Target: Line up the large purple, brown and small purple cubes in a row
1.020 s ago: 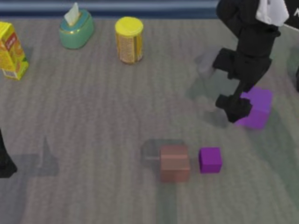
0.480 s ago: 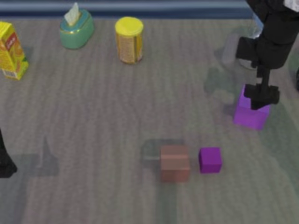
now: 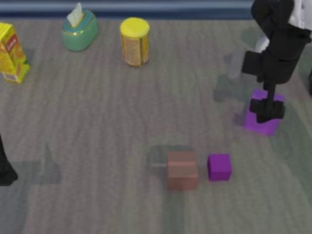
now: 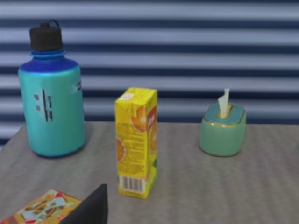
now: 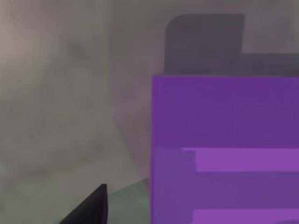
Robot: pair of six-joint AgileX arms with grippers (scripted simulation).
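Fingers of my right gripper (image 3: 266, 108) sit over the large purple cube (image 3: 259, 123) at far right; whether they grip it, I cannot tell. Brown cube (image 3: 183, 170) and small purple cube (image 3: 219, 167) sit side by side near centre. Left arm (image 3: 5, 168) parked at left edge.

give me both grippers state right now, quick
Left gripper: parked at the table's left edge, cannot be told.
Right gripper: down over the large purple cube, grip cannot be told.
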